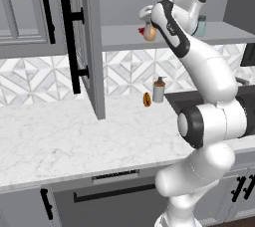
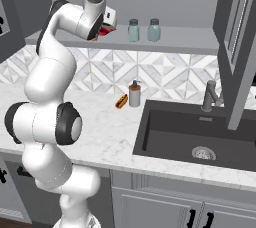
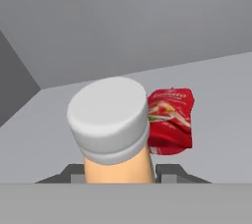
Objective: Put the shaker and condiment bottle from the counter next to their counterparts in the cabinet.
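Note:
My gripper [image 3: 118, 173] is shut on the condiment bottle [image 3: 115, 134], an amber-orange bottle with a pale cap that stands upright between the fingers. The gripper [image 1: 148, 28] holds the bottle [image 1: 150, 33] over the left part of the cabinet shelf [image 1: 124, 37]. A red squat item [image 3: 171, 120] sits right beside the bottle, on the shelf. Two pale teal shakers with grey caps, one [image 2: 133, 30] beside the other [image 2: 154, 30], stand further right on the shelf [image 2: 185, 39]. One shaker [image 1: 201, 26] peeks out behind my arm. I cannot tell whether the bottle touches the shelf.
The cabinet door [image 1: 82, 42] with its black bar handle stands open to the left. On the marble counter [image 1: 74, 131] below are a grey pump dispenser [image 2: 134, 94] and a small orange-brown item [image 2: 121, 101]. A dark sink [image 2: 195, 132] with a faucet [image 2: 210, 97] lies to the right.

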